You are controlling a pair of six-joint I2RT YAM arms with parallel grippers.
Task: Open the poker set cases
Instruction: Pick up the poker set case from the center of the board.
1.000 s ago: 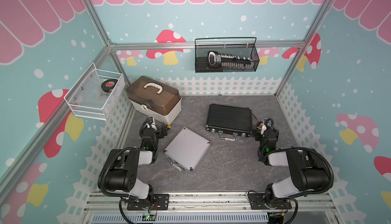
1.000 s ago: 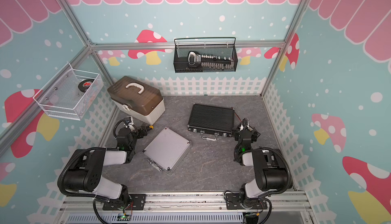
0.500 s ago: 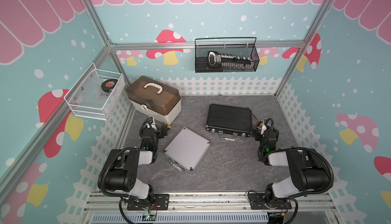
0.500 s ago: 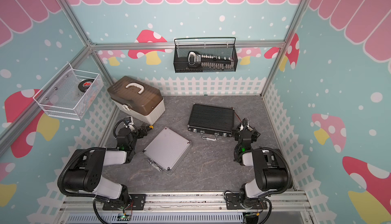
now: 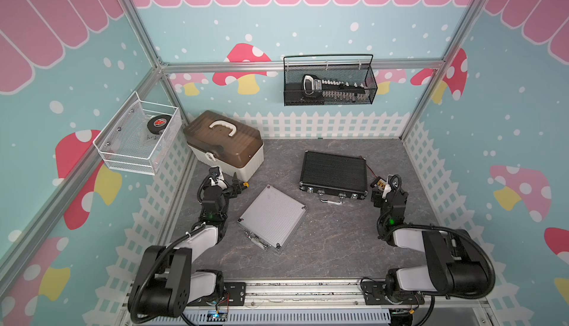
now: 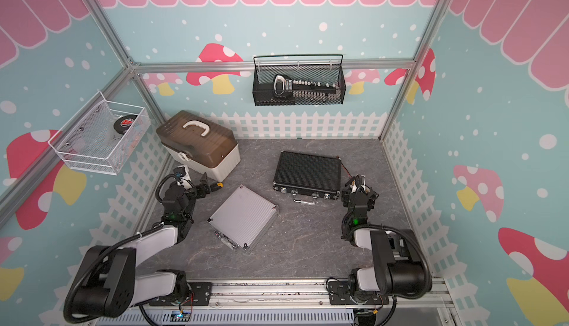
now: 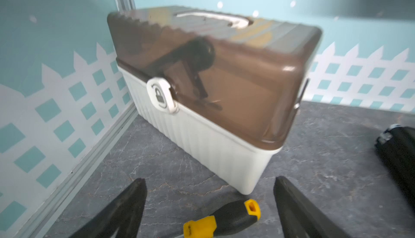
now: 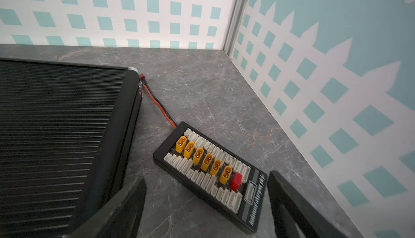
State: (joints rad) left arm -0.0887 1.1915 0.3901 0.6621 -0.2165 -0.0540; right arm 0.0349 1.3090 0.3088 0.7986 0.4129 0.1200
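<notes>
The left gripper (image 5: 235,183) sits low by the near corner of the white box (image 5: 224,146) in both top views. The right gripper (image 5: 380,186) sits just off the right end of the black case (image 5: 334,170). From this height, how wide either stands is hard to read. The black case lies flat and shut towards the back right of the surface (image 5: 323,247), with its handle facing the robot. The silver case (image 5: 272,216) lies flat and shut nearer the middle, turned at an angle and apart from both grippers.

The left wrist view settles the left gripper (image 7: 208,179): its two dark fingers stand wide apart and grip nothing. A black-and-yellow screwdriver (image 7: 222,221) lies on the surface between them. Ahead is the white box with its round lock latch, seen too small from above.

The right wrist view shows the right gripper (image 8: 206,176) equally wide and empty. It hangs over a connector board (image 8: 211,169) with yellow plugs. A red-and-black wire (image 8: 157,104) runs from the board along the black case's ribbed side.
</notes>
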